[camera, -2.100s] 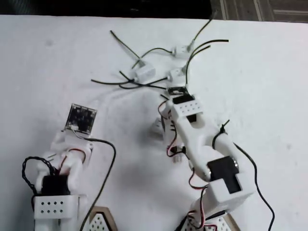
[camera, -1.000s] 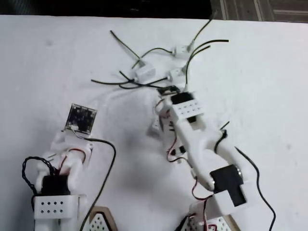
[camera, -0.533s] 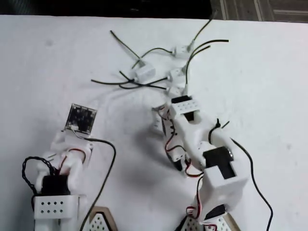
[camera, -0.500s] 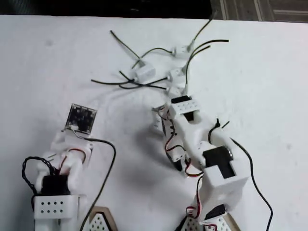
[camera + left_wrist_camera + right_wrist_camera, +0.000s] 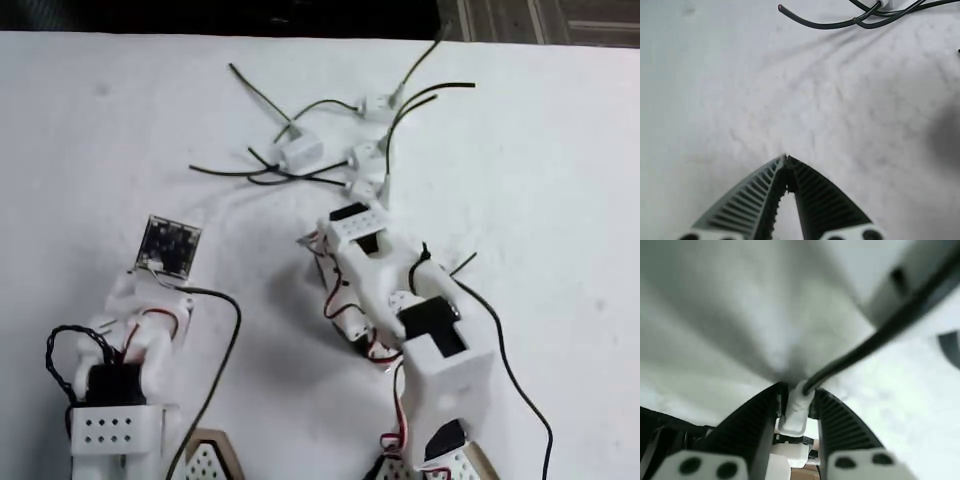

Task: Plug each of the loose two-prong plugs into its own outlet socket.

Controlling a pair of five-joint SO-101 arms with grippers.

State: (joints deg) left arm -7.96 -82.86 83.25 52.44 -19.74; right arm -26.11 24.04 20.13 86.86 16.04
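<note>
In the right wrist view my right gripper (image 5: 797,390) is shut on a small white two-prong plug (image 5: 796,415), whose black cord (image 5: 875,340) runs away from the fingers. From above, the right arm (image 5: 385,280) sits at mid-table with its wrist over the gripper. Just beyond it lie small white plug and socket pieces (image 5: 298,150) (image 5: 365,155) (image 5: 375,103) (image 5: 365,187) in a tangle of black cords (image 5: 260,175). The left arm (image 5: 130,340) stays near the front left. Its gripper (image 5: 786,160) is shut on nothing above bare table.
The white table (image 5: 560,200) has open room on the right and the far left. A black cable (image 5: 225,340) trails from the left arm toward the front edge. Another cable (image 5: 515,380) loops beside the right arm. Black cord ends (image 5: 840,22) lie beyond the left gripper.
The right arm has swung left. A white piece its wrist covered now shows. The left arm has not moved.
</note>
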